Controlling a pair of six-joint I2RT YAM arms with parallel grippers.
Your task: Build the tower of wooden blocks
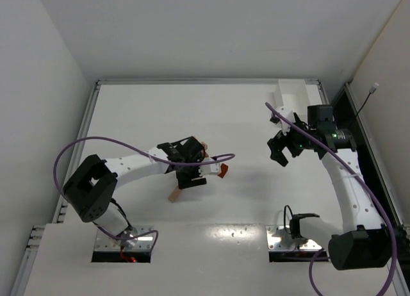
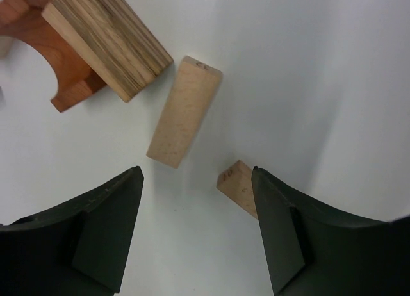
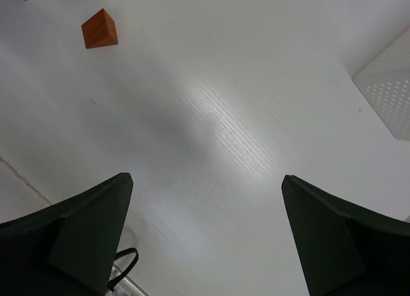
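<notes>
In the left wrist view my left gripper [image 2: 196, 174] is open and empty, held over the table. A small tan block [image 2: 237, 186] lies just inside its right finger, partly hidden by it. A tan cuboid [image 2: 184, 110] lies flat ahead of the jaws. Beyond it, a striped tan block [image 2: 106, 36] rests against a reddish-brown arch block [image 2: 45, 49]. In the top view the left gripper [image 1: 187, 179] hovers over this cluster, with a tan block [image 1: 174, 193] and an orange block [image 1: 223, 171] beside it. My right gripper [image 1: 282, 150] is open and empty, well apart [image 3: 206, 179]. No stack shows.
A white perforated tray [image 1: 291, 94] stands at the back right, also at the right edge of the right wrist view [image 3: 387, 91]. The orange wedge block [image 3: 99, 28] lies far from the right gripper. A raised rim borders the table.
</notes>
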